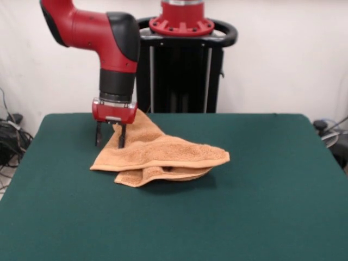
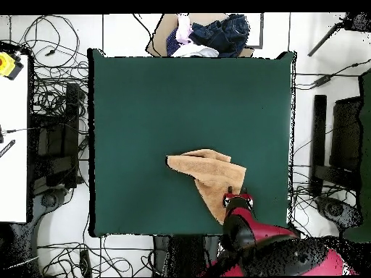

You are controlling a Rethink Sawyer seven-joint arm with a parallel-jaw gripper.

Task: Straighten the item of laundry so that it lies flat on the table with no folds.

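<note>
Front view: the hand (image 1: 110, 136) is hanging from the red and black arm (image 1: 98, 32) left of centre over the back of the worktop (image 1: 261, 206), pointing down.
Hand state: its two dark fingers (image 1: 122, 136) are standing fully apart, with a raised corner of the towel (image 1: 160, 152) lying against the right one; they are not pinching the cloth.
Towel place: one orange-tan towel is lying left of centre on the worktop, folded over itself in at least two layers, one corner rising to the hand.
Towel edges: its right tip is pointing toward the middle of the worktop; a lower layer is peeking out along the near side.
Open room: wide bare green surface is lying to the right of the towel and on its near side; less is showing on the left.
Overhead view: the towel (image 2: 210, 174) is sitting right of centre, toward the bottom edge of the worktop (image 2: 145, 101), with the hand (image 2: 237, 195) at its lower right corner.
Count: one towel, one arm, one hand.
Surface: dark green and felt-like.
Room: white wall behind; cables (image 2: 54, 65) are trailing over the floor on both sides, and a heap of clothes (image 2: 210, 32) is lying beyond the worktop's top edge.
</note>
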